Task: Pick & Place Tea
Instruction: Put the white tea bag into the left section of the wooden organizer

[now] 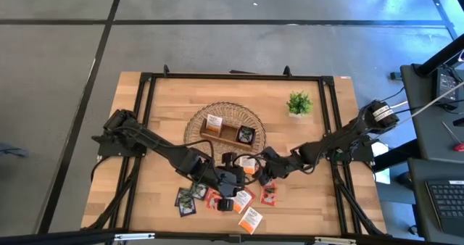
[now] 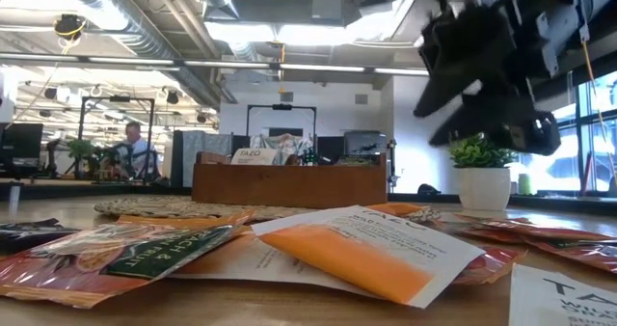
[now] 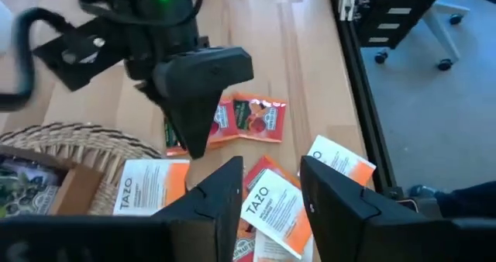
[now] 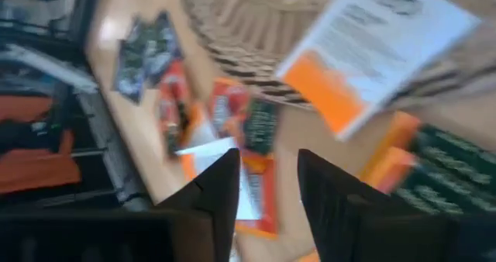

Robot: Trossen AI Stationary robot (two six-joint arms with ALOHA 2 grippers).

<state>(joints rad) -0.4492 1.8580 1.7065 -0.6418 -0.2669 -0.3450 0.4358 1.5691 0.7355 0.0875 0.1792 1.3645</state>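
Tea sachets (image 1: 250, 219), small flat squares in orange, white-and-orange, red and dark green-black, lie scattered on my light wooden table (image 1: 159, 107) along its near edge, just in front of the round woven wicker mat (image 1: 194, 122). On that mat sits the brown wooden compartment tray (image 1: 228, 131), with a couple of sachets already in it. My left end effector (image 1: 230, 196) hangs over the middle of the scatter, fingers parted with nothing between them; a white-and-orange sachet (image 3: 273, 212) lies directly beneath the gap. My right end effector (image 1: 262, 174) is close beside it, above the red sachets (image 3: 260, 116) near the mat's edge. Its fingers stand apart, and a white-and-orange sachet (image 4: 384, 41) shows just ahead of them; through the blur I cannot tell whether it is gripped or loose. A small green potted plant (image 1: 299, 104) stands well apart at the far right.
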